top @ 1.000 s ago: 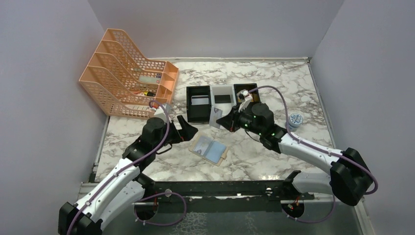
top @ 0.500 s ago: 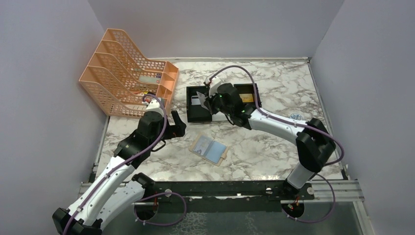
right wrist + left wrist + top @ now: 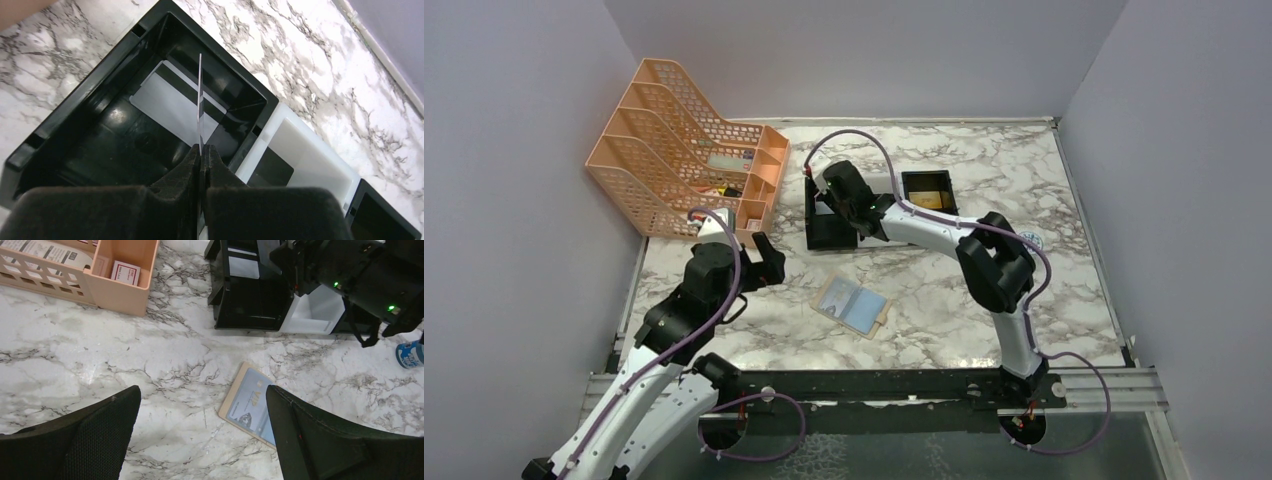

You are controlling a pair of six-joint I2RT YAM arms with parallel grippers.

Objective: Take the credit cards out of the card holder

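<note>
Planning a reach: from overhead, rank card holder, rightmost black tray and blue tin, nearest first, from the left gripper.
1. Card holder, just right of the left gripper.
2. Rightmost black tray, back centre.
3. Blue tin, far right.

In its wrist view, the left claw [image 3: 202, 390] hides part of the card holder [image 3: 247, 407].

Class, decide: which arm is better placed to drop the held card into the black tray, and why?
Right. The right gripper is shut on the card, over the black tray. The left gripper hangs open near the card holder, holding nothing.
</note>
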